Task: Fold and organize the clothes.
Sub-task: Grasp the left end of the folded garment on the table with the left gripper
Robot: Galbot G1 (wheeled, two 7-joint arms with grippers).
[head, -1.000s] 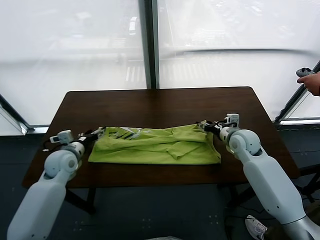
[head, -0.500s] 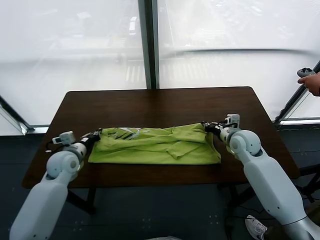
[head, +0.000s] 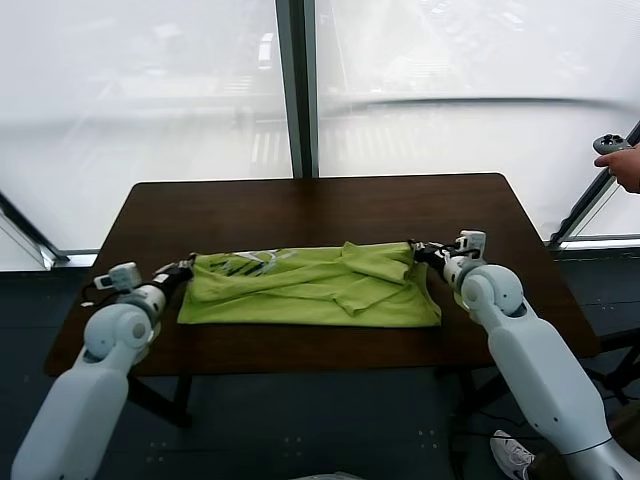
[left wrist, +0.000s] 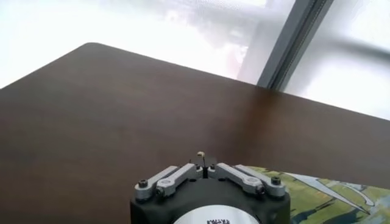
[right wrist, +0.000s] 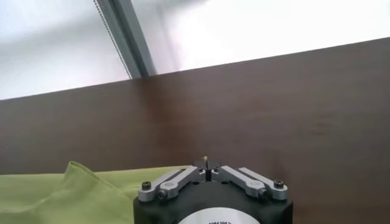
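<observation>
1. Fabric has shifted since a second ago: the lime-green short-sleeved T-shirt of thin soft cloth (head: 310,287) now shows a raised fold just inward of the right gripper (head: 424,250), where earlier the far edge lay flatter.
2. The left gripper (head: 181,272) sits at the shirt's left end, close against the cloth; the wrist views show both grippers' linkage arms drawn in together, and whether any cloth is pinched cannot be told.
3. The right gripper sits at the shirt's far right corner, touching or just beside the fold.
4. The shirt lies in a long band between the two grippers on the dark brown wooden desk (head: 320,205), its white-grey print near the left gripper.
5. Beyond both grippers the desk's far half is bare wood up to the window's dark vertical post (head: 296,90).
6. Well off past the right gripper, a person's hand holding a grey controller (head: 618,160) shows at the side.
7. Outward of each gripper a strip of desk runs to the side edge; the near edge lies close in front of the shirt.
</observation>
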